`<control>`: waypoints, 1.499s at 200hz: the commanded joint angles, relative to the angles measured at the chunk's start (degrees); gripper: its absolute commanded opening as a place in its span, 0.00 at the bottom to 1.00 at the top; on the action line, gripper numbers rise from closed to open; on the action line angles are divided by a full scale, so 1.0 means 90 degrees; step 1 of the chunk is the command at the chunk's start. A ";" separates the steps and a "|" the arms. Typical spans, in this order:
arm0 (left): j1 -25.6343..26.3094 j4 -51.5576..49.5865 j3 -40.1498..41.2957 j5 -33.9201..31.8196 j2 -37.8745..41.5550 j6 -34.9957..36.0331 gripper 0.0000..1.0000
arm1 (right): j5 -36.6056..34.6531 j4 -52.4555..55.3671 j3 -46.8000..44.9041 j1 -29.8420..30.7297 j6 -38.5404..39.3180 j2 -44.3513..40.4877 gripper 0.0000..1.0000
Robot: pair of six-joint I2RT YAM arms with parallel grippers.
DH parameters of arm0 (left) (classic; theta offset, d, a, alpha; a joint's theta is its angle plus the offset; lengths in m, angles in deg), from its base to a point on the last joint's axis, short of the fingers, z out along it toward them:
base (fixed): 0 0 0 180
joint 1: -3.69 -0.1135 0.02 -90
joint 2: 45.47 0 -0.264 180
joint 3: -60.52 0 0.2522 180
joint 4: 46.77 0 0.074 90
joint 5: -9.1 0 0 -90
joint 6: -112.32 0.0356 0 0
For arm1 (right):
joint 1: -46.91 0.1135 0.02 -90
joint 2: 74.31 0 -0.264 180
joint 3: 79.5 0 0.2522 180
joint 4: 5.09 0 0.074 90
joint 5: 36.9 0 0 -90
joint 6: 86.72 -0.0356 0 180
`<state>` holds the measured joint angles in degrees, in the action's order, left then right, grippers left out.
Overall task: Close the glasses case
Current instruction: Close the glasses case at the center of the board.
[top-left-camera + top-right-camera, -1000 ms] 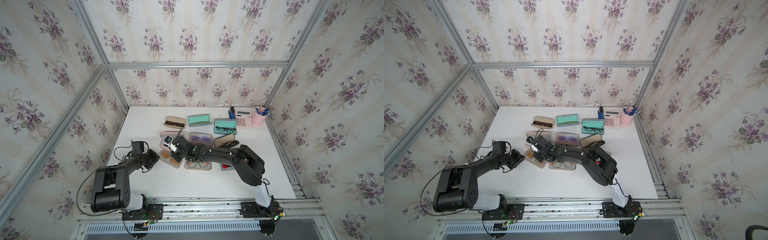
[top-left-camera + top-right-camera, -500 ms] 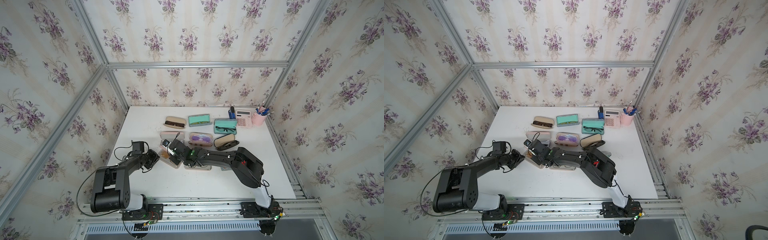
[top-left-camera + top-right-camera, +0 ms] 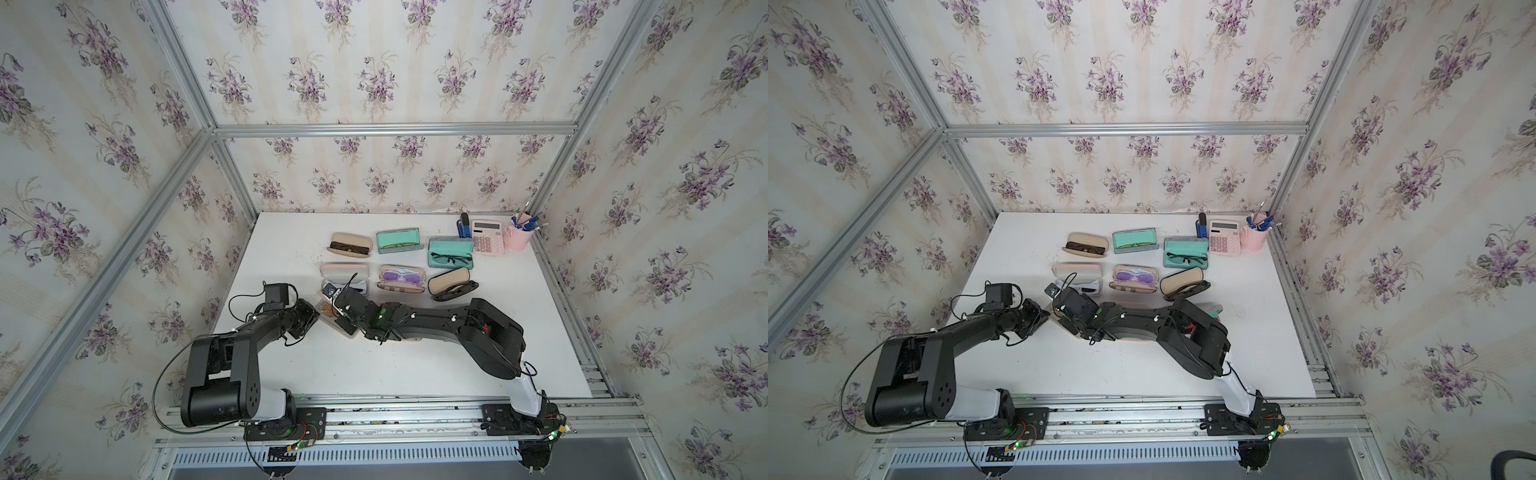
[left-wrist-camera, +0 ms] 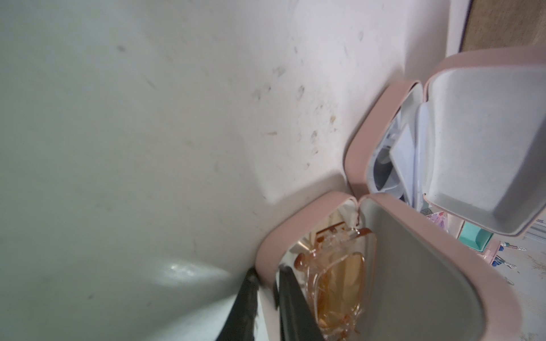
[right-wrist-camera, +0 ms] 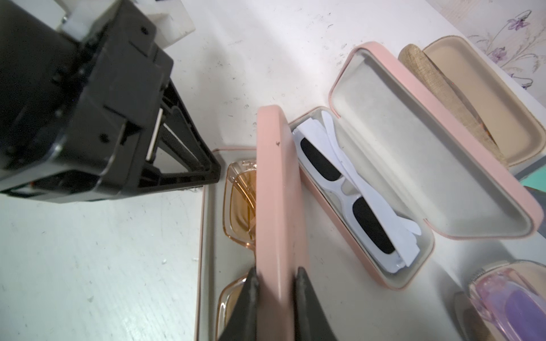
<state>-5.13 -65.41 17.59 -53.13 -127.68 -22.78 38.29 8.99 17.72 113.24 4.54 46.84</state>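
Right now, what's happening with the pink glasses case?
Right end effector shut on pink case lid, partly closed. Left end effector pinching base rim. Amber glasses inside, nothing blocking.

Soft, even light fills both top views; the white surface (image 3: pixel 332 365) reads bright, shadows faint. Frame bars (image 3: pixel 390 129) bow toward the picture edges. In the left wrist view the left claw (image 4: pixel 267 274) is dark and blurred, with a glare patch on the surface just beside it. In the right wrist view the right claw (image 5: pixel 277 271) and the pink case (image 5: pixel 277 192) in it look soft; white sunglasses (image 5: pixel 344 185) beyond are sharp.
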 commanded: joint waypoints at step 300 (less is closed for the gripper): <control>0.0113 -0.0903 0.0301 -0.0210 0.0090 -0.0028 0.18 | 0.0502 0.0658 -0.0284 0.0716 -0.0861 0.0711 0.05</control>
<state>-4.32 -63.47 19.47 -53.48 -126.28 -23.44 26.79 2.19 16.54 118.59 2.36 51.10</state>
